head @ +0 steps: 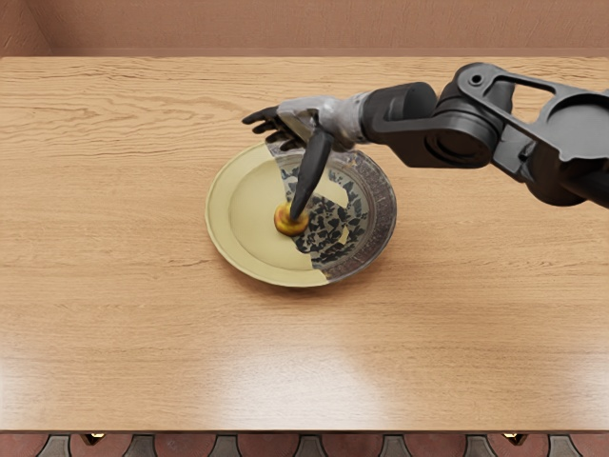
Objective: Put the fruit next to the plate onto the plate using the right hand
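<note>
A small orange-yellow fruit [290,222] lies on the plate [238,205], near its middle. The plate is round, yellow on its left half and dark-patterned on its right half. My right hand [285,133] hovers over the plate's far rim, its arm coming in from the right edge. Most fingers are spread out toward the left and hold nothing. One dark finger [310,176] reaches straight down, and its tip meets the top of the fruit. No other finger closes around the fruit. The left arm does not show.
The wooden table [114,314] stretches wide around the plate. Its far edge meets a brown wall at the top, and its near edge runs along the bottom of the picture.
</note>
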